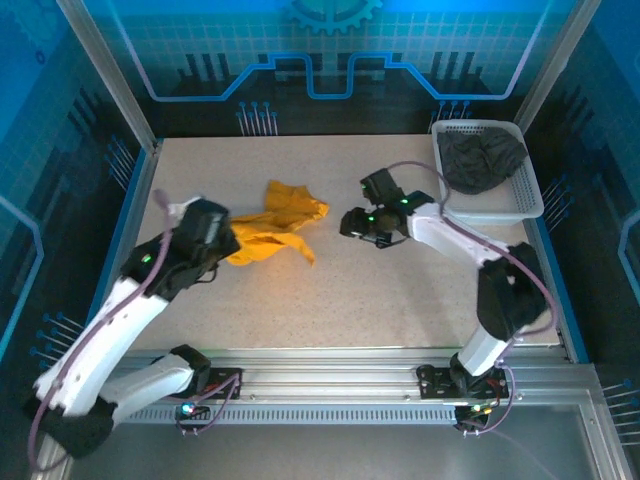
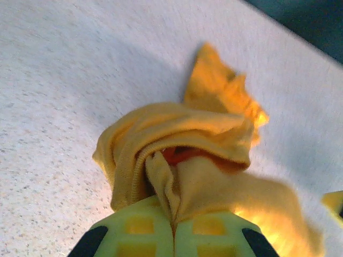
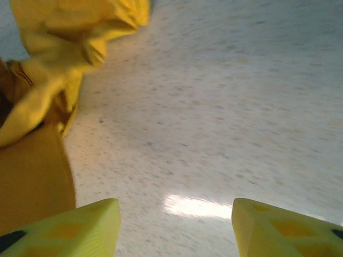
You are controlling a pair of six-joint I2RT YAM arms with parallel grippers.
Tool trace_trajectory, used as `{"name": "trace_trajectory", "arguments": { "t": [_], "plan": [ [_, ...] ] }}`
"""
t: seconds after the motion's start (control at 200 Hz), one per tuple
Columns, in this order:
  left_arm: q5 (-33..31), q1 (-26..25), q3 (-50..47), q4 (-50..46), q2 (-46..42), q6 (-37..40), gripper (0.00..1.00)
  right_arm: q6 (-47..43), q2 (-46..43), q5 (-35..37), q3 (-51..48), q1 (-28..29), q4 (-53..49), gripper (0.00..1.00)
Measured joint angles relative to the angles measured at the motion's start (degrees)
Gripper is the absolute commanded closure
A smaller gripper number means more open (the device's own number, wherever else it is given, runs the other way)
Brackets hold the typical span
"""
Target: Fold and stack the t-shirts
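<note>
Left wrist, orange shirt pinched in left hand

We look into a robotics lab cell: a left arm and a right arm are bolted to an aluminium rail at the edge of a speckled table. Around it we see metal frame posts and blue wall panels printed with a gear and circuit lines.

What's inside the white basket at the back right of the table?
A crumpled dark grey t-shirt lies in the white basket. Anything under it is covered.
</note>
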Motion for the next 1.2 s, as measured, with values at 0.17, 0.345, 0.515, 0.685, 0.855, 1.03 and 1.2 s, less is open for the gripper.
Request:
{"name": "trace_trajectory", "arguments": {
  "t": [0.17,0.345,0.515,0.685,0.855,1.03,1.2],
  "plan": [
    [2.3,3.7,-4.0,0.4,-5.8,-1.5,1.00,5.8,11.5,-3.1,7.5,2.8,3.3,0.40],
    [4.0,3.8,-7.8,0.1,-6.0,-3.9,1.00,12.7,19.1,-4.5,9.9,3.5,5.7,0.38],
    [4.3,4.1,-8.5,-0.2,-7.9,-4.7,1.00,17.2,22.6,-6.0,11.3,4.3,7.1,0.38],
    [4.4,4.1,-8.6,-0.5,-8.0,-5.4,1.00,19.5,24.9,-6.3,13.7,5.9,8.4,0.41],
    [4.4,4.1,-8.6,-0.5,-8.0,-5.6,1.00,19.2,29.3,-6.8,19.9,5.1,7.6,0.68],
    [4.8,4.3,-8.6,-0.5,-7.9,-5.5,1.00,17.3,32.7,-7.1,23.7,2.7,8.3,1.00],
    [7.9,7.8,-7.0,2.6,-5.0,-4.6,1.00,14.3,28.1,-3.4,23.8,-0.2,6.1,1.00]
  ]
}}
